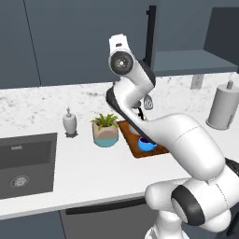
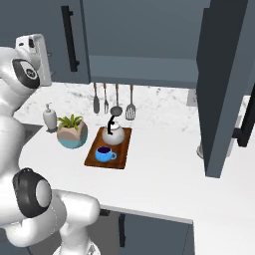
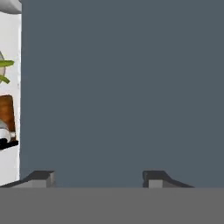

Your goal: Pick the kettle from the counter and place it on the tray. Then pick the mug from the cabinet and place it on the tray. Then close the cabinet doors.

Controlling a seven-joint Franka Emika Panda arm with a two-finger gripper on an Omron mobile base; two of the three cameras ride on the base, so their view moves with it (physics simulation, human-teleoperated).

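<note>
claw (image 3: pixel 98 177) spread wide, holding nothing, fingertips facing flat cabinet door (image 3: pixel 122 87)

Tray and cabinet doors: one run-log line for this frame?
tray: kettle + mug on it | cabinet doors: left closed, right open | claw: open, empty, facing door panel

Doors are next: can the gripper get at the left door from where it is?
Probably yes. The gripper is open, facing the left door close up with nothing between them. The kettle and mug sit on the tray, out of the way.
</note>
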